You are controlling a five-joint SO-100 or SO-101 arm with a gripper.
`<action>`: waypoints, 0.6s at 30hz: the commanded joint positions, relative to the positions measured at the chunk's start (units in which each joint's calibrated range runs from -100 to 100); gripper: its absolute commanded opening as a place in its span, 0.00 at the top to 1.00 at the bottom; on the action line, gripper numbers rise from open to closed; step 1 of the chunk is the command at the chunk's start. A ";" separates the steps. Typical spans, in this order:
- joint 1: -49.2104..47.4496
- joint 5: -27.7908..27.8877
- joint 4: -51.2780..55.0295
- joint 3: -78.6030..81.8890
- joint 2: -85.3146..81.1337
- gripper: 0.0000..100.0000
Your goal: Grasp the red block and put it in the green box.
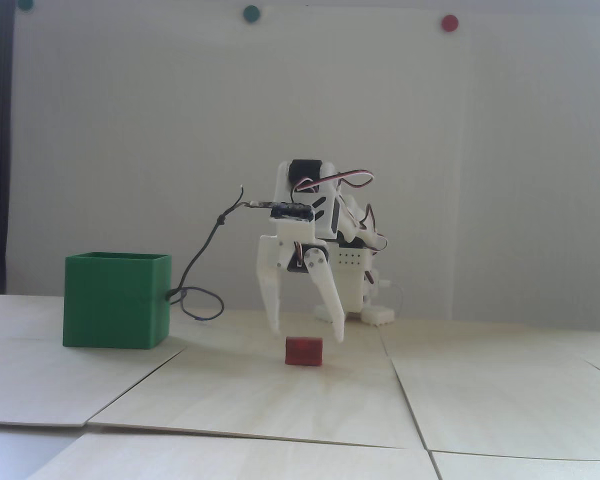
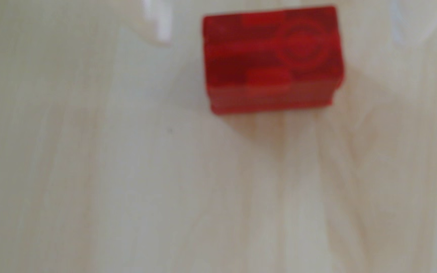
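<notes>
Red block (image 1: 304, 351), matte and rectangular, on pale wood-grain table (image 1: 280, 400) beneath spread white plastic fingers (image 1: 278, 320).

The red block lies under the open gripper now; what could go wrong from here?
The gripper hangs open just above the red block, fingertips at about its top edge. One fingertip could land on the block and tip it. The green box stands off to the left in the fixed view, so a weak grip might drop it.

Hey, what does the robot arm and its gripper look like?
The arm is white plastic with black motors, looped red, white and black wires, and a dotted panel. A small dark camera with a black cable sits above the gripper, which has two long, tapered white fingers.
</notes>
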 commanded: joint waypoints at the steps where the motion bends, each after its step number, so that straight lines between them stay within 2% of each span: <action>1: -0.62 0.07 -1.27 -4.13 -1.47 0.70; 18: -1.18 0.02 -4.14 -4.13 0.27 0.71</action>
